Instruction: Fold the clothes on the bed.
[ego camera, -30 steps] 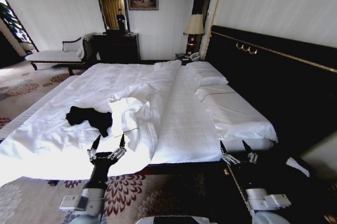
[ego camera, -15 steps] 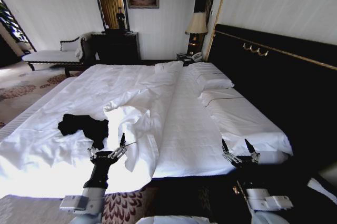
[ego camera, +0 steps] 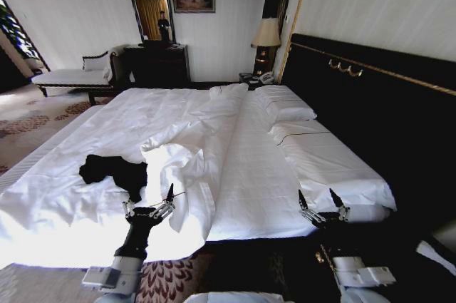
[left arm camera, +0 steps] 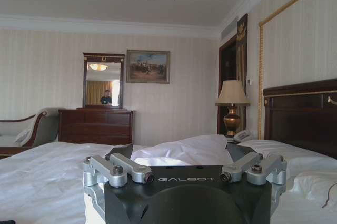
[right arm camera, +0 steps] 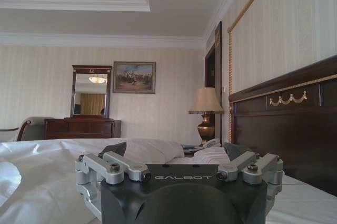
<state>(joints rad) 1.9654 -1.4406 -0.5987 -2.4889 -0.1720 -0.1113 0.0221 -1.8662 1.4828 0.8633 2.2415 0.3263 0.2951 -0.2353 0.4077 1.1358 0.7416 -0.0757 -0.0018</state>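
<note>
On the bed (ego camera: 85, 207) the black T-shirt (ego camera: 114, 171) lies crumpled, looks light and floppy, so I'd pinch a hem edge; left gripper (ego camera: 149, 203) and right gripper (ego camera: 322, 207) both hover with jaws spread, holding nothing.

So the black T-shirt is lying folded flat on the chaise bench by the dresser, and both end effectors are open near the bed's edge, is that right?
Not quite. The head view shows the black T-shirt crumpled on the bed, not on the chaise bench. The rest holds: the left end effector and right end effector are open near the bed's edge.
</note>
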